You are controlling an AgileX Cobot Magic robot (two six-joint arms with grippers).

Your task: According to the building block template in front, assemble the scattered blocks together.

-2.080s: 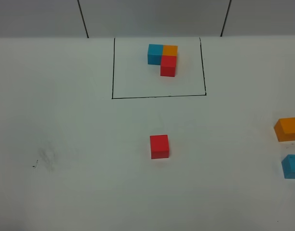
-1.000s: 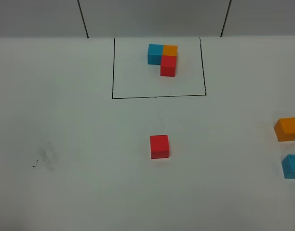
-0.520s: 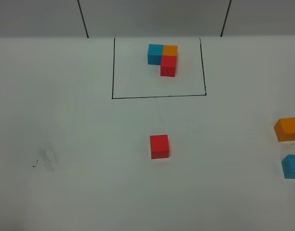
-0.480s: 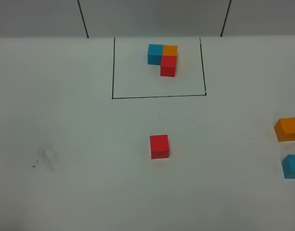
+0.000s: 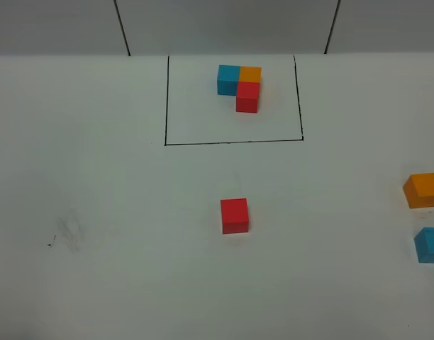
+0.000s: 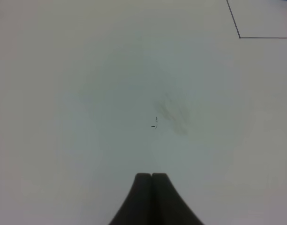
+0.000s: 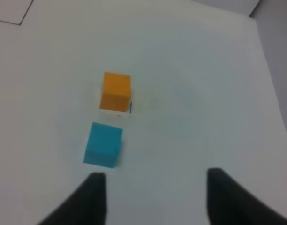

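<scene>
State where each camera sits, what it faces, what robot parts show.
Exterior high: mounted high, looking down on the table: framed template far, red cube central, orange cube and blue cube at right; no robot parts.
Left wrist: on left arm, looking past the shut left pincer at a smudge and a corner of the black frame.
Right wrist: on right arm, looking past the open right pincer at the orange and blue cubes.
Shared: exterior and right wrist, those cubes; exterior and left wrist, smudge and frame.

The white table (image 5: 96,283) is lit brightly and evenly from above, only a faint, soft shadow is cast beside the red cube (image 5: 234,215), and both wrist views are rendered soft and slightly darkened toward their corners.
</scene>
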